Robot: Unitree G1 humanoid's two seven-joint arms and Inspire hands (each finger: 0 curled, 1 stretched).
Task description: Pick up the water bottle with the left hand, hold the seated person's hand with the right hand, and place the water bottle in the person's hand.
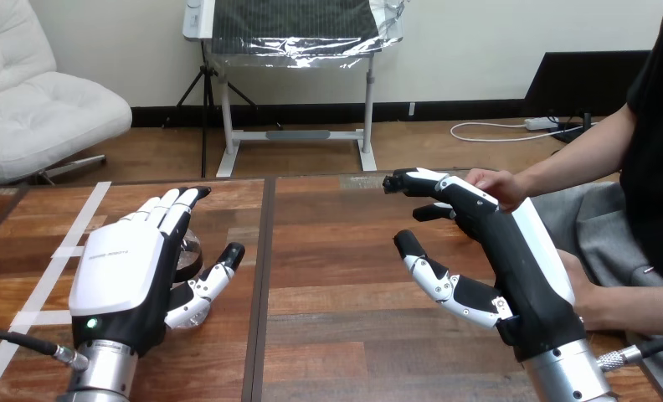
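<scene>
Can only make out a sliver of the water bottle [191, 251]: clear, rounded, glassy-looking with a darker patch inside, standing on the left half of the wooden table [345, 276]. Mostly tucked behind the left hand [127, 268], in the gap between fingers and thumb. Too hidden to read any label or say much more about the shape.

Left hand: released, fingers straight and close together, pointing away up the table, thumb angled out to the side just beside the bottle. Can't tell whether touching the bottle or just above it. Glossy white shell on the back, matte black underneath, small green light near the wrist, brushed silver forearm below. Tiny grey print on the shell, too small to read.

Right hand [512, 251]: also released, fingers clearly bent at the knuckles, thumb sticking out toward the view's left. Same smooth white-over-black plastic look. Stretched out to the person's hand [500, 186] at the table's far right, with that hand right against the far side of the fingers, apparently touching. Not curled round it, though.

Table-wise: reddish-brown planks with visible grain, a dark seam [265, 276] down the middle, strips of pale tape [60, 251] across the left corner.
</scene>
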